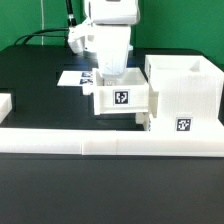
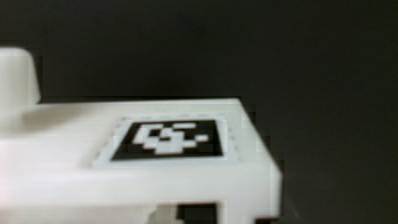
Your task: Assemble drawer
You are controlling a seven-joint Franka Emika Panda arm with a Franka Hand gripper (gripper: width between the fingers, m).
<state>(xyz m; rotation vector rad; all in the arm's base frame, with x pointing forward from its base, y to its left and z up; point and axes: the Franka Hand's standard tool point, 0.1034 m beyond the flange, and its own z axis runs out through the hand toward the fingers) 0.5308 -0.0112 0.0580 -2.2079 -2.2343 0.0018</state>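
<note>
Exterior view: gripper [image 1: 111, 78] down on tray [image 1: 122, 99].
Grip unclear; housing [image 1: 184, 92] touching at 3 o'clock.

From where I stand, the tool [image 1: 112, 80] dips behind the near tray [image 1: 122, 99], so its fingertips are hidden and I cannot tell how the jaws stand. That tray also covers part of the housing [image 1: 183, 90], and the joint between them is out of sight. The arm is cut off by the top edge. The marker board [image 1: 76, 77] is half hidden behind the tray, its tags too small to read. At the exterior view's left edge a white part [image 1: 5, 104] is cropped. The wrist view is blurred; the tag [image 2: 173, 139] there is smeared, and a white piece [image 2: 16, 78] runs off the edge.
</note>
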